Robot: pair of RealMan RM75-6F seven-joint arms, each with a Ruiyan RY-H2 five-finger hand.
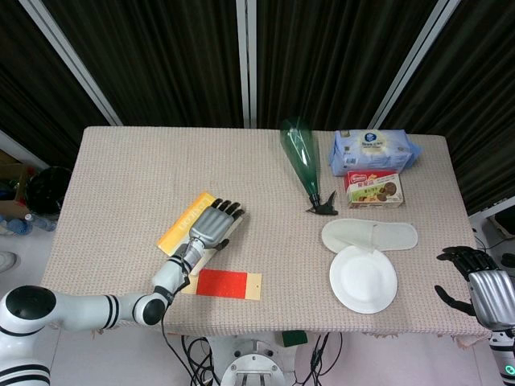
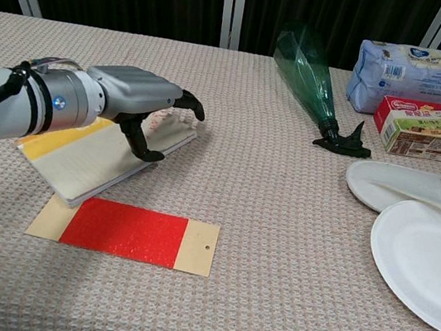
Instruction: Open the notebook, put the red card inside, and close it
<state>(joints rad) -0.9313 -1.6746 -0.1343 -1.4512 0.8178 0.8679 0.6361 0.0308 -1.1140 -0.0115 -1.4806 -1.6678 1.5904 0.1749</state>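
Observation:
The notebook (image 1: pixel 180 224) (image 2: pixel 79 160), cream with a yellow strip, lies shut at the front left of the table. Just in front of it the red card (image 1: pixel 223 283) (image 2: pixel 122 230) lies flat on a tan backing. My left hand (image 1: pixel 212 227) (image 2: pixel 135 95) is low over the notebook's right edge with its fingers spread and curved down. The thumb reaches to that edge, and the hand holds nothing. My right hand (image 1: pixel 476 281) hangs off the table's front right corner, fingers apart and empty; only the head view shows it.
A green bottle (image 1: pixel 302 157) (image 2: pixel 306 74) lies on its side at the back centre. A blue packet (image 1: pixel 372 150) and a cookie box (image 1: pixel 374 190) stand at the back right. A white slipper (image 1: pixel 370 235) and a paper plate (image 1: pixel 363 279) lie at the front right.

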